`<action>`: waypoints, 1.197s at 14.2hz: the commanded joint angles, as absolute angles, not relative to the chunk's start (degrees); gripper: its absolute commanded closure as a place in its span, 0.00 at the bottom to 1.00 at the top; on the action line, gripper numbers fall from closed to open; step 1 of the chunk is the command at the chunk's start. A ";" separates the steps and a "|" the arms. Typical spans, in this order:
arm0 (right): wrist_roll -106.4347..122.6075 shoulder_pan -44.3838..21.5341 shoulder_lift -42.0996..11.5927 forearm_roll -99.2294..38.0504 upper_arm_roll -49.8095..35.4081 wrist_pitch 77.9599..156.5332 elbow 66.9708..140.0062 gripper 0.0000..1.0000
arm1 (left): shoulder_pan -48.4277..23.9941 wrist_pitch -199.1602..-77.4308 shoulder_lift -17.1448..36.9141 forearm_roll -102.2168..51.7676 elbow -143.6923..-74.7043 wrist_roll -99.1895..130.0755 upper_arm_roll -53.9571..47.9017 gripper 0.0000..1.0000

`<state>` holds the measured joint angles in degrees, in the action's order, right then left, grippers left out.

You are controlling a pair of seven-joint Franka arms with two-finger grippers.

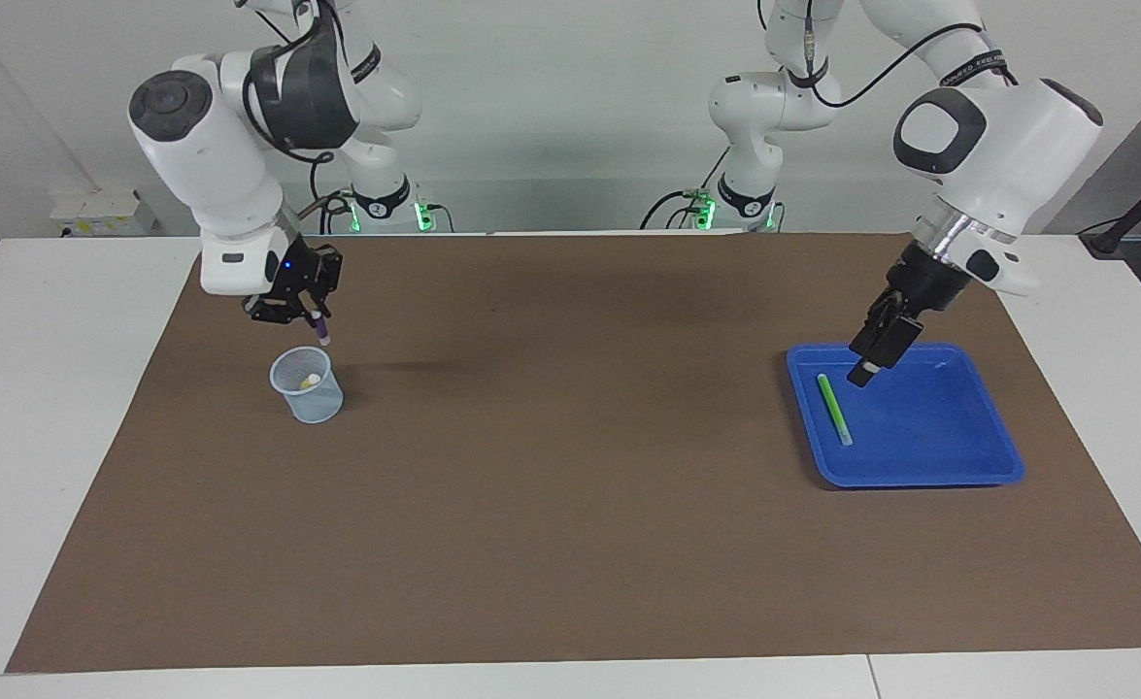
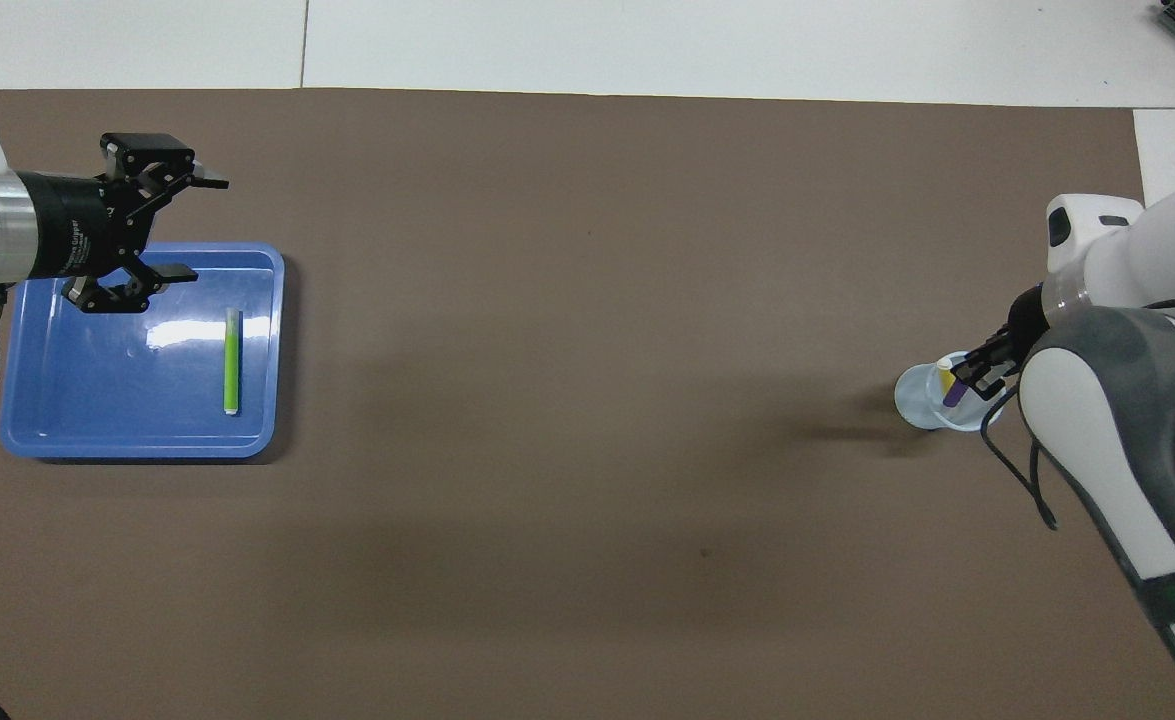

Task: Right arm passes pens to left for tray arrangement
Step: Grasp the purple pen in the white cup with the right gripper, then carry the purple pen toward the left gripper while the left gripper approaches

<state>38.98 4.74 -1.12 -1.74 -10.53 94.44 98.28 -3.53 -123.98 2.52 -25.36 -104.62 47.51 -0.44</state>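
Hanging from right jaws [image 1: 316, 317]: purple pen [image 1: 321, 333]

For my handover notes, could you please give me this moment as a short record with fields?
Right gripper: shut on purple pen, raised over pale-blue mesh cup
Cup: holds yellow pen
Left gripper: open, empty, over shallow bright-blue plastic tray
Tray: green pen lying flat inside
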 commanded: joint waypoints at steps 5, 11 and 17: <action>20.24 5.01 -0.27 -13.52 -21.34 97.02 95.71 1.00 | -4.57 -123.66 1.15 -25.84 -105.38 51.23 -0.35 0.04; 16.63 4.92 1.05 -32.13 -22.50 115.89 101.76 1.00 | -7.99 -120.34 0.27 -26.02 -105.29 65.09 -0.61 0.04; 2.68 -9.20 3.95 -48.85 -22.50 147.86 112.04 1.00 | -8.09 -116.81 -0.35 -31.71 -105.29 83.12 -4.56 0.04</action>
